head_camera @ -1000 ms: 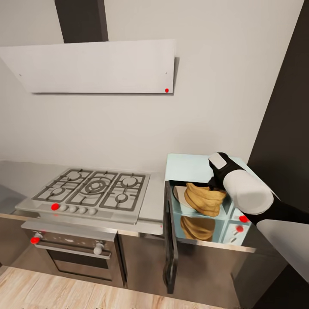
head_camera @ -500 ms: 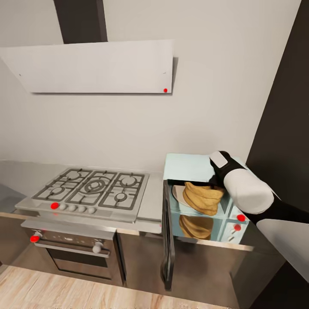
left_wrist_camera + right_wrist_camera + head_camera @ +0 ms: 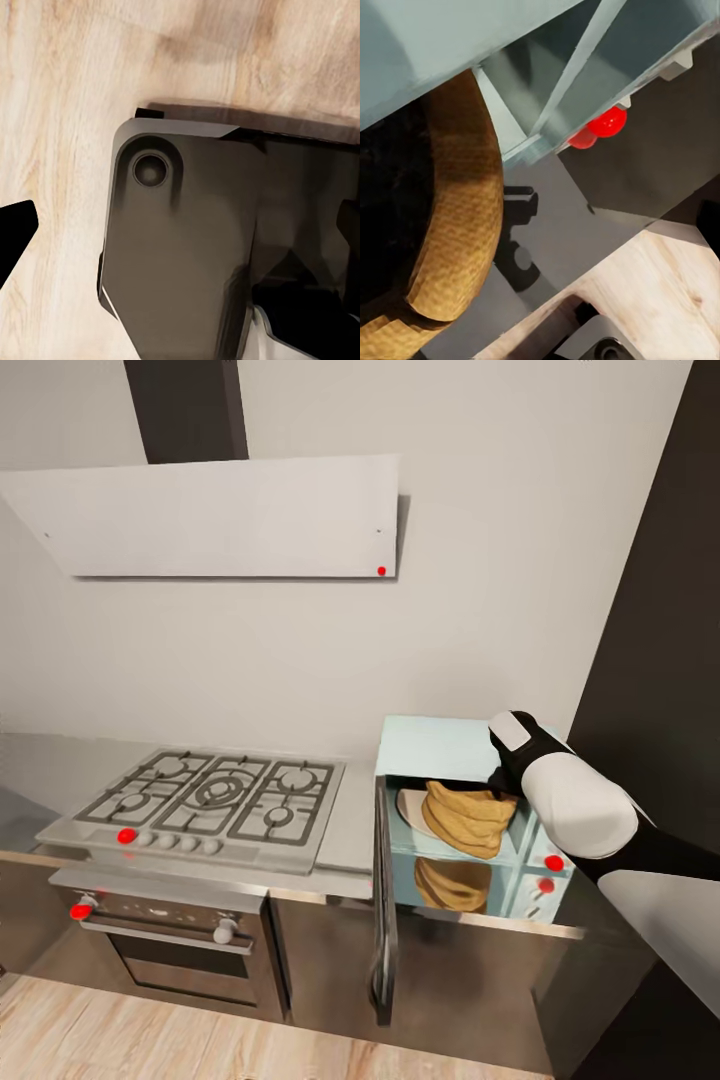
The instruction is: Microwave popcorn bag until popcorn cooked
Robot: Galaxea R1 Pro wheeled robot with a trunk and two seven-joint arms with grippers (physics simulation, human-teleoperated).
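Observation:
The pale blue microwave (image 3: 432, 746) stands on the steel countertop (image 3: 352, 830), its dark-framed door (image 3: 380, 905) swung wide open toward me. The tan popcorn bag (image 3: 467, 817) sits tilted in the opening, partly over a white plate (image 3: 408, 807). My right arm (image 3: 572, 804) reaches to the bag's rim (image 3: 465, 217). My right gripper (image 3: 540, 225) looks open: one dark fingertip (image 3: 711, 219) shows far from the rim, the other is hidden. My left gripper (image 3: 180, 232) hangs open over the wooden floor (image 3: 67, 105). Popcorn is hidden.
A gas hob (image 3: 215, 797) and a steel oven (image 3: 165, 945) lie left of the microwave. A white hood (image 3: 210, 515) hangs above them. A tall dark panel (image 3: 665, 660) rises at the right. The open door juts out over the floor (image 3: 150, 1030).
The whole picture has shifted slightly left, so the camera moved. The bag and the microwave keep the same places relative to one another, but the right arm is slightly further right relative to them.

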